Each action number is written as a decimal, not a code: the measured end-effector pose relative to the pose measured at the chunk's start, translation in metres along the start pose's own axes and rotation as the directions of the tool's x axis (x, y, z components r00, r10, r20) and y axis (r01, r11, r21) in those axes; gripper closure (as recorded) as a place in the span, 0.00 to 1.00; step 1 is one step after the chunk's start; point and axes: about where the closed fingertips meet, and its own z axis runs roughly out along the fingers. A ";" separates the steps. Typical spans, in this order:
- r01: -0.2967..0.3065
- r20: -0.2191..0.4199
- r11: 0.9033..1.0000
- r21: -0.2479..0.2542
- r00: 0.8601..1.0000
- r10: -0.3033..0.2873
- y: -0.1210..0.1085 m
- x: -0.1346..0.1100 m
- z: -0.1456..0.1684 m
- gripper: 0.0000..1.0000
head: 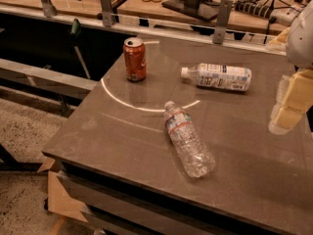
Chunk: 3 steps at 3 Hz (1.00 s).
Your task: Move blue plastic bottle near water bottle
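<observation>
The blue plastic bottle (pixel 217 76) lies on its side toward the back of the grey table (pixel 112 131), white cap pointing left, its white-and-blue label covering most of the body. The water bottle (pixel 188 140), clear and crinkled with a reddish-white band near the neck, lies on its side in the middle of the table, cap pointing toward the back. My gripper (pixel 288 104) hangs at the right edge of the view, above the table, to the right of both bottles and touching neither.
An orange soda can (pixel 135 59) stands upright at the table's back left. A glass rail with metal posts (pixel 105 6) runs behind the table, with desks and cables beyond. The table's left and front edges drop to the floor.
</observation>
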 end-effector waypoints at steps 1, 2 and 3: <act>0.000 0.000 1.000 0.000 1.000 0.000 0.000 0.000 0.000 0.00; 0.003 0.081 1.000 0.005 0.997 -0.004 -0.022 0.004 -0.002 0.00; -0.006 0.173 1.000 -0.003 0.985 0.006 -0.064 0.013 0.006 0.00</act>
